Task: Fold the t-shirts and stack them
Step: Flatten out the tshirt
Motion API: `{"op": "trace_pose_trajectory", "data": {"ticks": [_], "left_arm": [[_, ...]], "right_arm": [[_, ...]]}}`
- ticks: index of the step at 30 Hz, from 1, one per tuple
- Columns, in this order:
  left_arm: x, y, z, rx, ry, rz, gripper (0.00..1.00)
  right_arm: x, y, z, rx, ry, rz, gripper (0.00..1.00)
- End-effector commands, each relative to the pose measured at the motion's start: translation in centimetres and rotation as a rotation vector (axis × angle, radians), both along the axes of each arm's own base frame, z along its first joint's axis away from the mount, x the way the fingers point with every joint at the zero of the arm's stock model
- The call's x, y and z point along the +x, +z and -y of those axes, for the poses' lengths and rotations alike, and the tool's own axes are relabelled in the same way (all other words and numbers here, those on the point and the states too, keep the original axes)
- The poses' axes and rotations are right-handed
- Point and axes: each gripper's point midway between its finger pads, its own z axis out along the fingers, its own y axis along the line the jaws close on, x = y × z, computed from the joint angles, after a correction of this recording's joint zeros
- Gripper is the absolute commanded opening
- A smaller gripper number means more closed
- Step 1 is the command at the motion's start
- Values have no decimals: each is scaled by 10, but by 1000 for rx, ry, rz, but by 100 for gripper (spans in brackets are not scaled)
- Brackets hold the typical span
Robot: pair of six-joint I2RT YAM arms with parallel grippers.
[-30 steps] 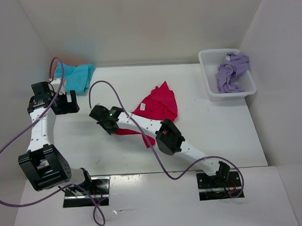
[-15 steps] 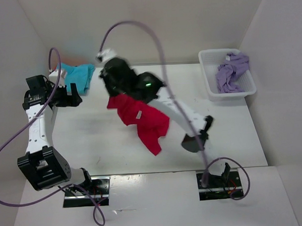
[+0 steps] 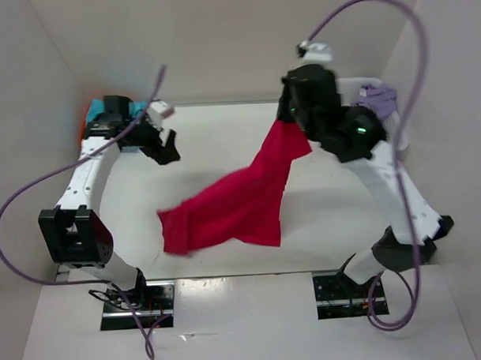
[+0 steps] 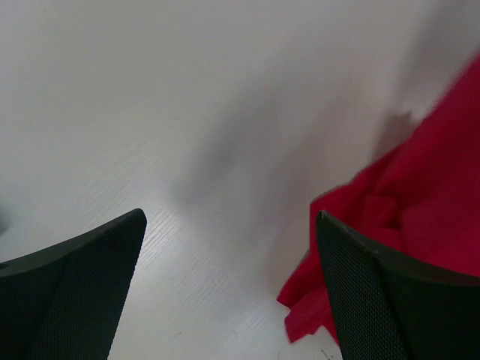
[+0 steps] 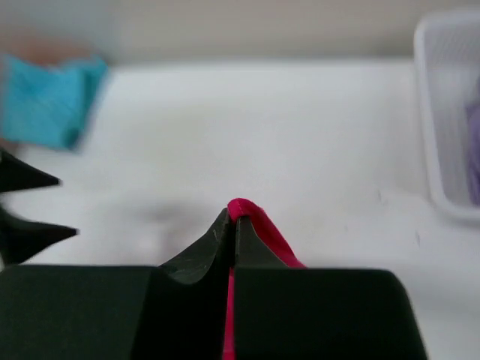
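My right gripper point(image 3: 290, 119) point(image 5: 234, 216) is shut on an edge of the magenta-red t-shirt point(image 3: 241, 200) point(image 5: 262, 229) and holds it high at the back right. The cloth hangs spread down to the left, its low corner near the table's front. The left gripper point(image 3: 167, 148) point(image 4: 230, 219) stands open above bare table at the back left, with the red shirt's edge point(image 4: 420, 202) beside its right finger. The turquoise t-shirt point(image 5: 49, 105) point(image 3: 140, 108) lies at the back left, largely behind the left arm, with a sliver of the orange one point(image 3: 86, 120). The lavender t-shirt point(image 3: 377, 96) lies in the basket.
The white mesh basket point(image 3: 349, 86) point(image 5: 439, 112) stands at the back right, partly behind the right arm. White walls close in the table on three sides. Purple cables loop above both arms.
The right arm has swung up and to the right, lifting the red shirt off the table so that it hangs spread. The left gripper has moved right and stays open.
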Motion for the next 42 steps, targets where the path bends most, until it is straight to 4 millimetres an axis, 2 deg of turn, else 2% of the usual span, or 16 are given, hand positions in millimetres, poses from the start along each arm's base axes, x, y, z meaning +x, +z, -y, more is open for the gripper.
{"op": "trace_pose_trajectory", "data": {"ticks": [1, 3, 7, 12, 15, 16, 22, 26, 27, 28, 30, 31, 34, 38, 39, 42], "left_arm": [[-36, -26, 61, 150, -274, -26, 100], [-45, -30, 91, 220, -354, 23, 100], [-67, -64, 111, 335, -452, -14, 100], [-116, -128, 92, 454, -556, -228, 100], [-108, -153, 60, 632, -458, -217, 100], [-117, -164, 51, 663, -454, -241, 100], [-161, -195, 73, 500, -572, -431, 100], [-167, -204, 89, 417, -628, -491, 100], [-168, -209, 88, 422, -639, -509, 90], [-166, -210, 90, 422, -638, -508, 72], [-153, -216, 82, 488, -559, -495, 32], [-139, -218, 78, 508, -517, -466, 0], [-96, -206, 61, 560, -384, -348, 0], [-11, -145, 51, 580, -191, -70, 0], [20, -112, 51, 571, -134, 30, 0], [71, -82, 52, 581, -34, 136, 2]], "right_arm": [[30, -91, -3, -25, -30, -213, 0], [37, -110, -5, -25, -29, -227, 0], [47, -135, 1, -25, -43, -276, 0], [49, -162, 3, -38, -52, -318, 0], [48, -167, 6, -45, -61, -321, 0], [46, -172, 5, -45, -53, -329, 0], [41, -176, 10, -16, -67, -338, 0], [35, -184, 15, -21, -81, -349, 0], [33, -186, 21, -22, -91, -353, 0], [31, -187, 22, -23, -91, -355, 0], [26, -192, 25, -21, -96, -364, 0], [23, -191, 31, -20, -105, -366, 0], [14, -190, 34, 2, -106, -371, 0], [-2, -205, 32, 25, -74, -421, 0], [-6, -207, 32, 40, -68, -429, 0], [-17, -225, 26, 77, -40, -475, 0]]}}
